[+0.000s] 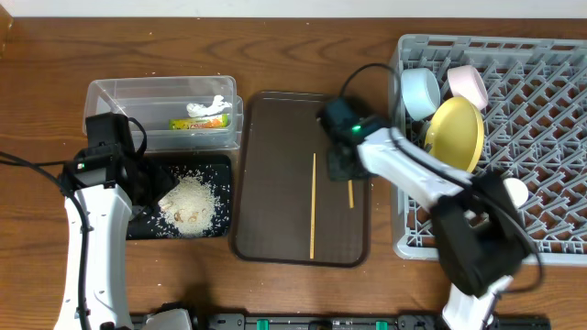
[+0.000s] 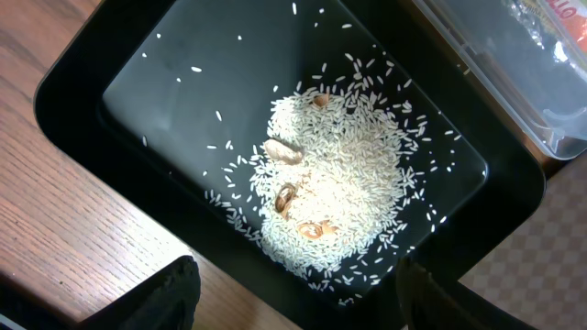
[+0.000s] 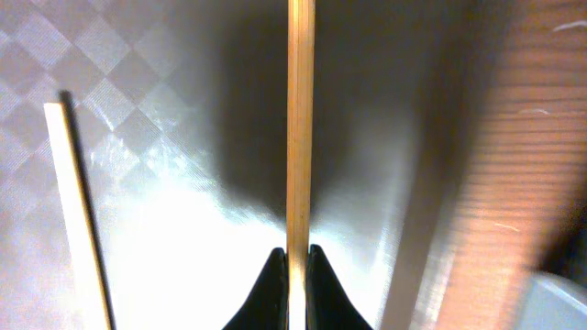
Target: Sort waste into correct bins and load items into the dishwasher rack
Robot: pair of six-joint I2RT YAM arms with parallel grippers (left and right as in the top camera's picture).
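On the tray (image 1: 275, 183) left of the rack (image 1: 550, 119), our right gripper (image 3: 300, 261) pinches a chopstick (image 3: 300, 119) parallel to the rack's side.

A few red letters show on the yellow snack wrapper (image 2: 566, 20) inside the clear plastic tub (image 2: 495, 64), cropped and unreadable. No other text.

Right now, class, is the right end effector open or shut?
Shut: the right end effector pinches a thin wooden chopstick between its fingertips, no gap showing in the right wrist view.
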